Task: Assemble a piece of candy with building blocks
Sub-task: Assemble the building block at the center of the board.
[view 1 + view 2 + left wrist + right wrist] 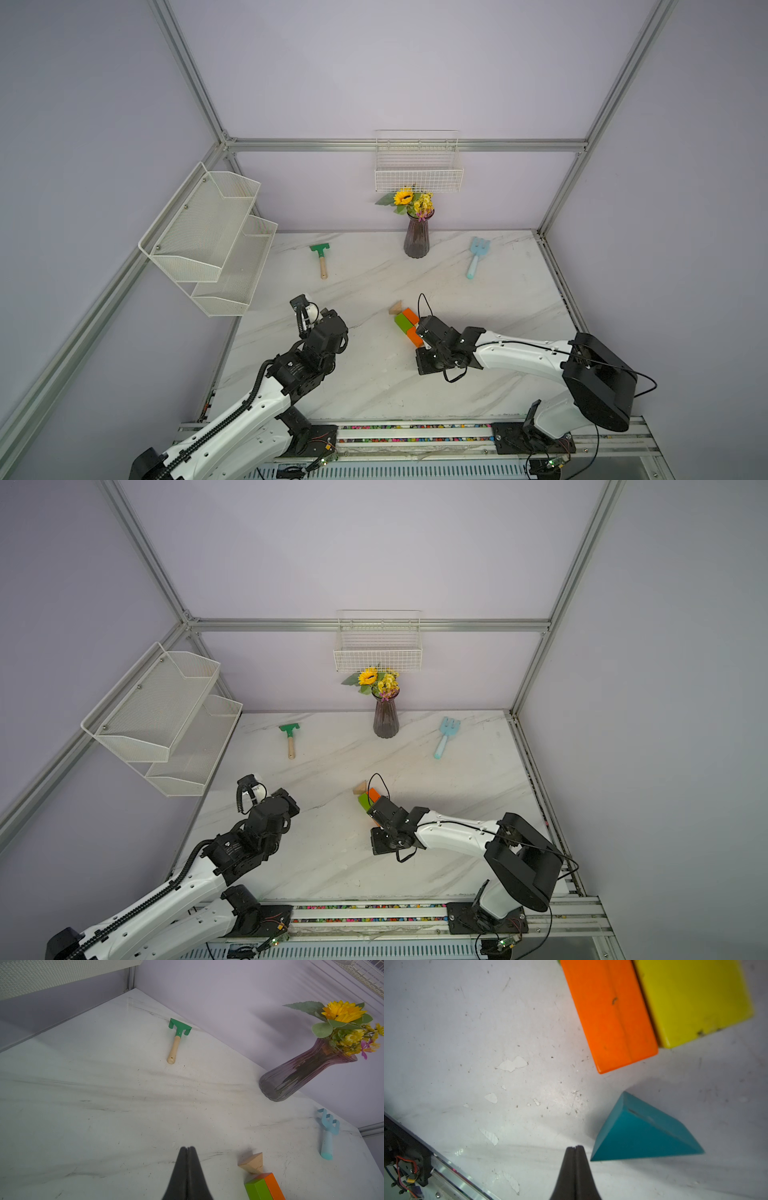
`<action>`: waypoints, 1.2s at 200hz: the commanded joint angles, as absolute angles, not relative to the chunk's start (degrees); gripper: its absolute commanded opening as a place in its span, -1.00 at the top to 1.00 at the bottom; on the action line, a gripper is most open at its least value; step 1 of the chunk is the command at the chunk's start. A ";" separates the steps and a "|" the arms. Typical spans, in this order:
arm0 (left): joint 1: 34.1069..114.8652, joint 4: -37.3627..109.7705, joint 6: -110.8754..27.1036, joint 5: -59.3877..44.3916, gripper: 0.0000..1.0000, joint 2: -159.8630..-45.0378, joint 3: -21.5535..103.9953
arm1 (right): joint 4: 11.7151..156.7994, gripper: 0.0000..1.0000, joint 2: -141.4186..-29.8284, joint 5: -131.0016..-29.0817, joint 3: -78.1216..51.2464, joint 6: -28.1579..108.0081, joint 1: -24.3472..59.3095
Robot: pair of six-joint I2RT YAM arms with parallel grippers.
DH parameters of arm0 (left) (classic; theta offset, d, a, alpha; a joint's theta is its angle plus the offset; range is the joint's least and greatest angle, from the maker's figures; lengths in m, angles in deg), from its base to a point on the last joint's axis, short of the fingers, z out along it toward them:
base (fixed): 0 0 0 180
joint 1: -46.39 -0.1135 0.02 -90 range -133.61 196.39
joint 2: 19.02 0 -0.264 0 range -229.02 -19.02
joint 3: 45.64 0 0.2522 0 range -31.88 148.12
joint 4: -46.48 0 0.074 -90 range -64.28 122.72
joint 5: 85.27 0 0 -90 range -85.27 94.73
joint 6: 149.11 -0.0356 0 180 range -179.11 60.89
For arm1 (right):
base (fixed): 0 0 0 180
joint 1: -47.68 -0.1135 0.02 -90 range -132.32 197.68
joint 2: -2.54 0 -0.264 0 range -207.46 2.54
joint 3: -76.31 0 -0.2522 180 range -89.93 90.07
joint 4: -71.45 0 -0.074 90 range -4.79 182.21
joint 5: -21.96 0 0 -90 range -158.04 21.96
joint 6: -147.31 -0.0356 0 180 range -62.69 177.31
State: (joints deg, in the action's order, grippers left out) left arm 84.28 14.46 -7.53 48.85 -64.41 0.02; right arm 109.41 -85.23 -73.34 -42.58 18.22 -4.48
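At mid-table, the candy [406,326] looks nearly built: 4 rectangular building blocks [402,322] joined, the tan triangle [252,1162] at the 11 o'clock end. The teal triangle [643,1132] lies just apart from the 5 o'clock end, not yet seated. My right gripper [575,1148], pressed together and empty, hovers beside it; my left gripper [188,1148], likewise pressed together, waits at 9 o'clock.

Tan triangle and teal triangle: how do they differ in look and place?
The tan triangle is bare wood colour; the teal triangle is painted. The tan one seems to touch the far end of the rectangle of blocks; the teal one lies apart from its near end, bare table between. Both are triangular prisms on the table.
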 commanded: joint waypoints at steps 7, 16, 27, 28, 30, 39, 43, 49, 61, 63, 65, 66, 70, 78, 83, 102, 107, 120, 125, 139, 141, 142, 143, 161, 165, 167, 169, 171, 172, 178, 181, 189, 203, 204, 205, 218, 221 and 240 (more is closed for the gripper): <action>83.84 14.14 -6.37 49.63 1.00 -63.63 -0.75 | 110.90 1.00 -85.99 -70.96 -41.61 19.94 -3.57; 83.83 13.97 -6.29 49.64 1.00 -63.57 -0.86 | 110.94 1.00 -85.89 -70.82 -41.59 20.20 -3.43; 83.83 13.77 -6.11 49.60 1.00 -63.40 -0.79 | 111.14 1.00 -85.84 -70.48 -41.76 20.38 -3.14; 83.83 13.80 -6.11 49.62 1.00 -63.36 -0.82 | 111.18 1.00 -85.86 -70.49 -41.76 20.39 -3.13; 83.83 13.75 -6.11 49.64 1.00 -63.28 -0.85 | 111.21 1.00 -85.87 -70.39 -41.85 20.50 -3.12; 83.83 13.75 -6.09 49.64 1.00 -63.16 -0.99 | 111.28 1.00 -85.79 -70.18 -41.88 20.70 -2.88; 83.90 13.71 -6.02 49.60 1.00 -63.10 -0.95 | 111.31 1.00 -85.79 -70.12 -41.85 20.78 -2.79; 83.83 13.72 -5.90 49.60 1.00 -63.09 -1.03 | 111.36 1.00 -85.79 -70.10 -41.93 20.93 -2.68; 83.83 13.52 -5.85 49.58 1.00 -62.90 -1.06 | 111.37 1.00 -85.73 -69.77 -41.98 21.14 -2.51; 83.83 13.49 -5.84 49.54 1.00 -62.93 -1.08 | 111.41 1.00 -85.71 -69.70 -41.93 21.20 -2.50; 83.83 13.48 -5.84 49.55 1.00 -62.89 -1.11 | 111.36 1.00 -85.75 -69.69 -41.91 21.28 -2.41; 83.83 13.48 -5.84 49.55 1.00 -62.93 -1.12 | 111.34 1.00 -85.72 -69.70 -41.88 21.32 -2.37; 83.83 13.54 -5.84 49.54 1.00 -62.93 -1.12 | 111.31 1.00 -85.75 -69.61 -41.83 21.43 -2.41; 83.83 13.50 -5.80 49.56 1.00 -62.90 -1.12 | 111.31 1.00 -85.72 -69.42 -41.68 21.60 -2.33; 83.84 13.53 -5.80 49.55 1.00 -62.90 -1.13 | 111.27 1.00 -85.75 -69.36 -41.35 21.88 -2.33; 83.83 13.57 -5.59 49.43 1.00 -63.06 -1.30 | 111.04 1.00 -85.99 -69.23 -40.69 22.84 -2.24; 83.83 13.57 -5.54 49.40 1.00 -63.07 -1.33 | 110.93 1.00 -85.99 -69.18 -40.48 23.06 -2.21; 83.81 13.59 -5.50 49.31 1.00 -63.23 -1.47 | 110.94 1.00 -86.17 -68.77 -39.95 23.24 -2.15; 83.83 13.50 -5.34 49.29 1.00 -63.24 -1.53 | 111.08 1.00 -86.26 -68.58 -39.74 23.31 -2.13; 83.82 13.47 -5.06 49.09 1.00 -63.24 -1.69 | 111.08 1.00 -86.94 -68.47 -39.04 23.75 -1.96; 83.81 13.47 -5.01 49.04 1.00 -63.25 -1.68 | 111.06 1.00 -87.11 -68.50 -39.02 23.85 -1.90; 83.77 13.47 -4.99 49.04 1.00 -63.29 -1.71 | 111.05 1.00 -87.15 -68.49 -38.94 23.88 -1.90; 83.76 13.43 -4.98 49.08 1.00 -63.30 -1.77 | 111.09 1.00 -87.22 -68.49 -38.90 23.90 -1.89; 83.72 13.38 -4.72 48.93 1.00 -63.14 -1.89 | 111.18 1.00 -88.62 -68.14 -37.79 24.35 -1.89; 83.73 13.28 -4.70 48.94 1.00 -63.22 -1.91 | 111.17 1.00 -88.94 -68.20 -37.59 24.48 -1.89; 83.74 13.23 -4.70 48.87 1.00 -63.14 -1.85 | 111.19 1.00 -89.06 -68.21 -37.45 24.52 -1.89; 83.74 13.10 -4.70 48.92 1.00 -63.12 -1.83 | 111.26 1.00 -89.22 -68.22 -37.37 24.59 -1.93; 83.72 13.12 -4.66 48.87 1.00 -63.05 -1.89 | 111.23 1.00 -89.28 -68.09 -37.28 24.65 -1.90; 83.73 13.12 -4.64 48.86 1.00 -63.01 -1.86 | 111.23 1.00 -89.34 -68.11 -37.24 24.68 -1.89; 83.70 12.99 -4.62 48.93 1.00 -62.91 -1.89 | 111.33 1.00 -89.69 -68.01 -36.87 24.83 -1.89; 83.74 12.83 -4.61 48.92 1.00 -62.87 -1.89 | 111.43 1.00 -89.83 -67.96 -36.79 24.87 -1.89; 83.74 12.60 -4.64 49.08 1.00 -62.66 -1.86 | 111.57 1.00 -90.05 -67.69 -36.43 25.05 -1.89; 83.71 12.17 -4.55 49.21 1.00 -62.13 -1.94 | 112.17 1.00 -90.30 -67.01 -35.90 25.31 -1.93; 83.73 12.16 -4.49 49.29 1.00 -62.11 -1.97 | 112.23 1.00 -90.33 -66.91 -35.93 25.36 -1.95; 83.74 12.11 -4.51 49.34 1.00 -62.11 -1.99 | 112.30 1.00 -90.34 -66.82 -35.90 25.38 -1.92; 83.74 11.90 -4.48 49.39 1.00 -61.66 -2.17 | 112.87 1.00 -90.39 -65.84 -35.68 25.65 -1.89; 83.78 11.89 -4.45 49.42 1.00 -61.55 -2.19 | 112.95 1.00 -90.44 -65.64 -35.64 25.71 -1.90; 83.74 11.82 -4.39 49.38 1.00 -61.17 -2.44 | 113.69 1.00 -90.72 -64.72 -35.22 26.13 -1.81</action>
